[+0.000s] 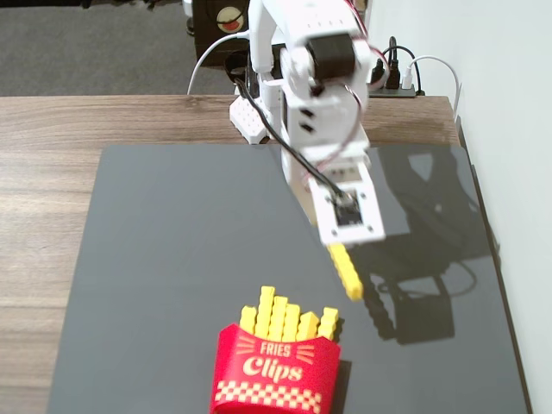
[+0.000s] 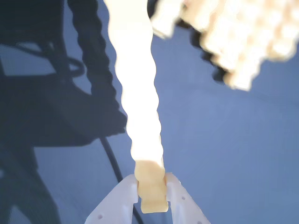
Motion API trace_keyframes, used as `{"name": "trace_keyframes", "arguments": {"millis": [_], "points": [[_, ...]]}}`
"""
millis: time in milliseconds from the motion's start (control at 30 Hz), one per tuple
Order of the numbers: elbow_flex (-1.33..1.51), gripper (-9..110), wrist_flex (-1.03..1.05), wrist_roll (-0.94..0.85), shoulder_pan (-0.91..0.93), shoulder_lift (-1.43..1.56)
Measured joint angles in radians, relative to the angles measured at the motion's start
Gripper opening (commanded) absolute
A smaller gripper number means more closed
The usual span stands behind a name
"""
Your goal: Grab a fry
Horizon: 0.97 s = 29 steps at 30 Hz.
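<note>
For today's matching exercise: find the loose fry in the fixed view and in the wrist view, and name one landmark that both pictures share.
Fixed view: the fry pokes out below the gripper, right of centre, above and right of the red carton.
Wrist view: the fry runs from top centre down to the gripper, which is shut on its lower end.
Shared landmark: the carton's fries, overexposed at the wrist view's top right.

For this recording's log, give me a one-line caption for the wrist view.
White pincer shut on one end of a long, wavy-edged yellow plastic fry above a dark mat.
</note>
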Motion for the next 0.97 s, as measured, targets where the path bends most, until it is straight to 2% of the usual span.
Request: {"name": "trace_keyframes", "arguments": {"millis": [267,567,967], "points": [[0.017,1,0.107,0.015,0.1,0.187],[0.034,1,0.132,-0.008,0.21,0.247],[0.034,1,0.132,-0.017,0.227,0.25]]}}
